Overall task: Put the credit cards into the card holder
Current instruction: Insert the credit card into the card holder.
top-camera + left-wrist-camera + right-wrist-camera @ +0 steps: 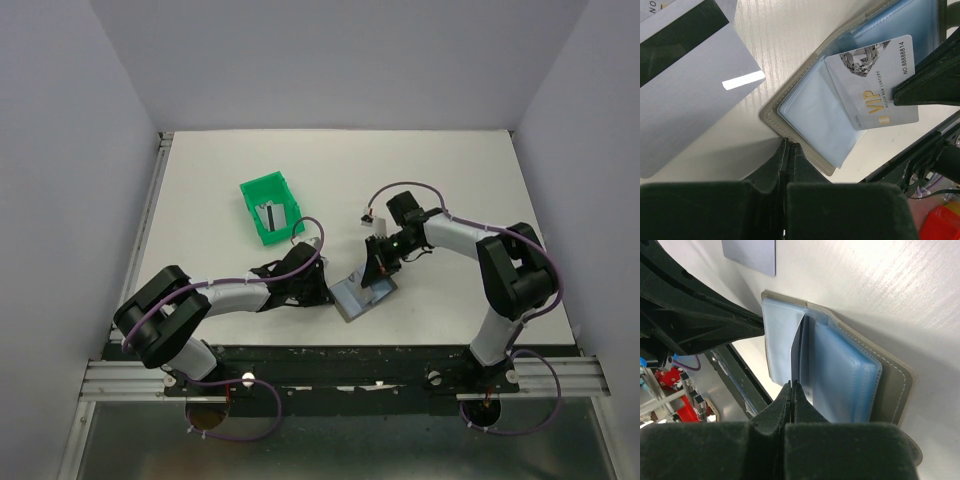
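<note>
A loose credit card (690,95) runs off the left wrist view's edge; the card holder (810,120) is cropped at top

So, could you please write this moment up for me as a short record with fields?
card holder: open on the table, blue-grey sleeves facing up
VIP card: partly inside a sleeve
right gripper: shut on the VIP card
left gripper: shut, tips at the card holder's edge
loose card: flat on the table beside the card holder
third card: inside the green bin
</note>
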{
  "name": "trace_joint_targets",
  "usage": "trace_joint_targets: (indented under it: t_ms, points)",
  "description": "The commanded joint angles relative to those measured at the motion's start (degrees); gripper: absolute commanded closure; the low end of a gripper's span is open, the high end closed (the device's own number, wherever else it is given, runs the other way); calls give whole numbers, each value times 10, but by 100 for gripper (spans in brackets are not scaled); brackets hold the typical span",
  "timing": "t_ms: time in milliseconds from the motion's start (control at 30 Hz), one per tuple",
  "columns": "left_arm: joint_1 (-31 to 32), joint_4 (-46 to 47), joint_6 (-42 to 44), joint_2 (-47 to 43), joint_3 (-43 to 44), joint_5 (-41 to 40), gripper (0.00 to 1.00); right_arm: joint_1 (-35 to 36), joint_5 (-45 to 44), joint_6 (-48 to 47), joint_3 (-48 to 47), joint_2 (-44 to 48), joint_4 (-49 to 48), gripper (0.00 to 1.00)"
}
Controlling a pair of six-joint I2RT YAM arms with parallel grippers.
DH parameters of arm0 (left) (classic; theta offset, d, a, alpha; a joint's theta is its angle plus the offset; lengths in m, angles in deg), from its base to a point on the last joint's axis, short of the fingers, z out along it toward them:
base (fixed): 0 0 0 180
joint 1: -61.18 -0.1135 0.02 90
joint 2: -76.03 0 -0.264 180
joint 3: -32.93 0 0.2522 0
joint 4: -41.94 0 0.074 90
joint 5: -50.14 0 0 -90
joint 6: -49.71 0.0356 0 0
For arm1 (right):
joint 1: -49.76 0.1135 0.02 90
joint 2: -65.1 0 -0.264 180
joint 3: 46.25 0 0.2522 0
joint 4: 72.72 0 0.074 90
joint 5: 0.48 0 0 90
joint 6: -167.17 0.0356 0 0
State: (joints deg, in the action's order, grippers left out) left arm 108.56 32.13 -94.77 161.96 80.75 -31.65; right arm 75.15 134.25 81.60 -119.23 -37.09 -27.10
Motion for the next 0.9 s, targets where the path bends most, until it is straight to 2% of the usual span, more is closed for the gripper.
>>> trace_joint_targets:
  t_ms: [0,567,867]
  points:
    - [3,-18,5,13,7,-10,100,21,14,34,33,9,0,100]
    - [3,-15,5,13,2,-14,100,48,-76,59,50,17,37,99]
    - [3,-14,5,12,-1,-15,100,61,-66,80,75,19,3,99]
